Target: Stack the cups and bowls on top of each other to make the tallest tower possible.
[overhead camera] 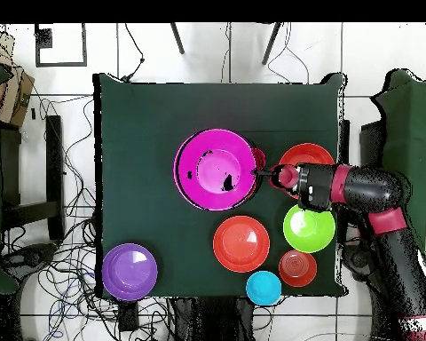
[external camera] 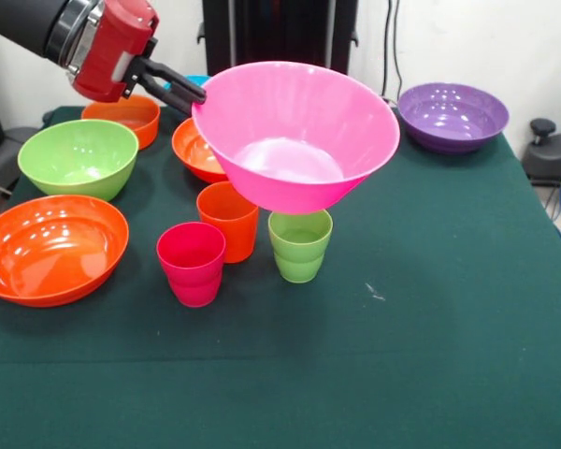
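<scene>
The large pink bowl [external camera: 299,136] is off the green counter [external camera: 430,327], tilted with its mouth toward the front camera and held by its left rim; the gripper [external camera: 192,96] has its dark fingers [external camera: 168,86] pinched shut on that rim. From above, the bowl does not cover the three cups entirely. In the front view they stand close together just under and before it: orange cup [external camera: 229,220], magenta-red cup [external camera: 192,264], light green cup [external camera: 300,244]. The step in hand looks like placing this biggest piece. To do it well, I judge the bowl should be levelled first, since a one-sided rim grip lets it swing, then lowered slowly and centred on whatever is to carry it, without knocking the upright cups. It is glossy, deep and wide-flaring with a small flat base, so it will likely sit poorly on anything narrow. The purple bowl [external camera: 452,116] stands well apart at the counter's far corner.
</scene>
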Controlling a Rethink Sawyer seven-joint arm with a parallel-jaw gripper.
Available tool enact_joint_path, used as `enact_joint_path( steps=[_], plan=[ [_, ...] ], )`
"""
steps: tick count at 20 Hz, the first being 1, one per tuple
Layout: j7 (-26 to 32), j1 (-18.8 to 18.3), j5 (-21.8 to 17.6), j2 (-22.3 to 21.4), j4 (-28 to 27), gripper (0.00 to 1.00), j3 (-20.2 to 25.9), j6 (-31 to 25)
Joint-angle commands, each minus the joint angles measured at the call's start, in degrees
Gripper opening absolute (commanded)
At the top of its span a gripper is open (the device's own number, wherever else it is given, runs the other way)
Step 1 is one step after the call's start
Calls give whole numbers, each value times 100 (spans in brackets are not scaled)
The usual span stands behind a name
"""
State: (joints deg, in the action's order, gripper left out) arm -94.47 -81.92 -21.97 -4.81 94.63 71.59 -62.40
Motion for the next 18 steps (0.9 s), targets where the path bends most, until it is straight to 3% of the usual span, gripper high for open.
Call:
enact_joint_path(
  steps=[1,18],
  plan=[
    [2043,230,-362,106,-679,0,-492,-548],
    [2277,156,-436,138,-714,0,-528,-591]
  ],
)
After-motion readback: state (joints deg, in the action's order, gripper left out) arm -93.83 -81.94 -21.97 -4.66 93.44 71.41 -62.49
